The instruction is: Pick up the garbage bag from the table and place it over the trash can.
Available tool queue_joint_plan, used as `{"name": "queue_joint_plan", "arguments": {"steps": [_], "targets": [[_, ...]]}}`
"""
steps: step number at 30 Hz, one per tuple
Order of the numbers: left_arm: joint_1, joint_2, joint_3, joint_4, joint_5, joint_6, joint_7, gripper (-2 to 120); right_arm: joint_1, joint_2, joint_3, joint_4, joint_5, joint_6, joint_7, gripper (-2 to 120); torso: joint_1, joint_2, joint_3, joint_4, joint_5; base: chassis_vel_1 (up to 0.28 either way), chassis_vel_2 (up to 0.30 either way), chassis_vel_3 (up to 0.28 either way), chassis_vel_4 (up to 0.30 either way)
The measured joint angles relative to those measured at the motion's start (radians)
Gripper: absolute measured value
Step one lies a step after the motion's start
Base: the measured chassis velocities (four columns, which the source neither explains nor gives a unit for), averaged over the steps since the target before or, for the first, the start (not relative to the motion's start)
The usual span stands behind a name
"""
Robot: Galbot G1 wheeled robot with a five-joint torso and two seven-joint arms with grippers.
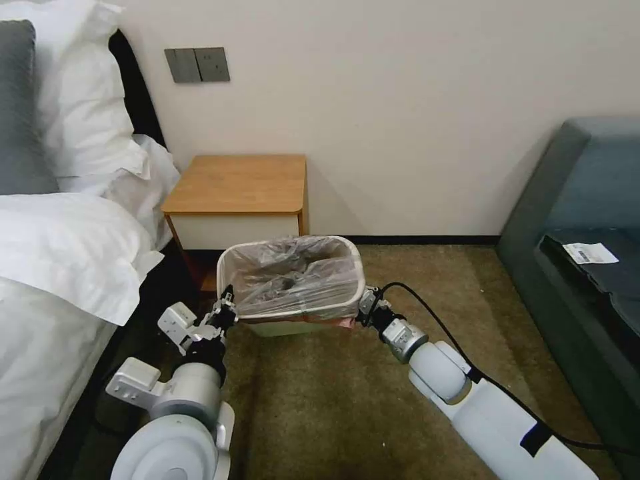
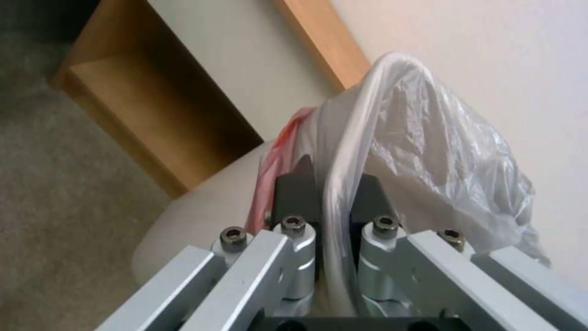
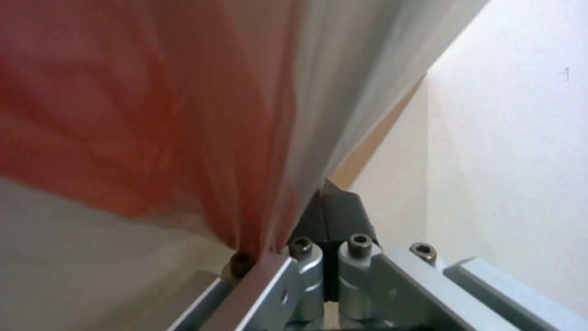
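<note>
The beige-white trash can [image 1: 280, 327] is held up off the carpet in front of the table [image 1: 237, 183]. The clear wrinkly garbage bag [image 1: 293, 273] lies stretched over its mouth, its red-pink band [image 1: 340, 322] hanging at the near rim. My left gripper [image 1: 227, 310] is at the can's near left corner. In the left wrist view its fingers [image 2: 297, 193] sit on either side of the rolled rim [image 2: 343, 151], clamped on the garbage bag [image 2: 441, 156] draped there. My right gripper [image 1: 367, 303] is at the near right corner, shut, with the taut red-pink film [image 3: 153, 115] gathering into it.
A bed with white bedding [image 1: 67, 253] lies close on the left, beside my left arm. A dark teal sofa [image 1: 587, 220] stands on the right. The wall [image 1: 400, 100] is behind the table. Open carpet [image 1: 320, 407] lies between my arms.
</note>
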Motion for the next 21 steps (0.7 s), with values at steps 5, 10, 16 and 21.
{"name": "queue_joint_plan", "arguments": {"steps": [5,10,16,21], "targets": [[-0.007,0.004,-0.006,0.001,0.027,-0.005,0.008,4,-0.013,0.002,0.027,0.029,-0.008,0.004,0.02,0,0.0,0.0,0.0,0.0002,0.0,0.0,0.0,0.0,0.0],[-0.032,0.012,-0.013,0.001,0.055,-0.009,0.015,4,-0.038,-0.003,0.063,0.083,-0.006,0.002,0.036,7,0.0,0.0,0.0,0.0001,0.0001,0.0,0.0,0.0,0.0],[-0.073,0.028,-0.018,0.051,0.09,-0.022,0.028,3,-0.096,-0.022,0.142,0.2,0.031,-0.005,0.041,30,0.0,0.0,0.0,0.0,0.0,0.0,0.0,0.0,0.0],[-0.097,0.029,-0.021,0.099,0.106,-0.026,0.028,3,-0.126,-0.042,0.169,0.274,0.085,-0.022,0.047,50,0.0,0.0,0.0,-0.0001,0.0,0.0,0.0,0.0,0.0]]}}
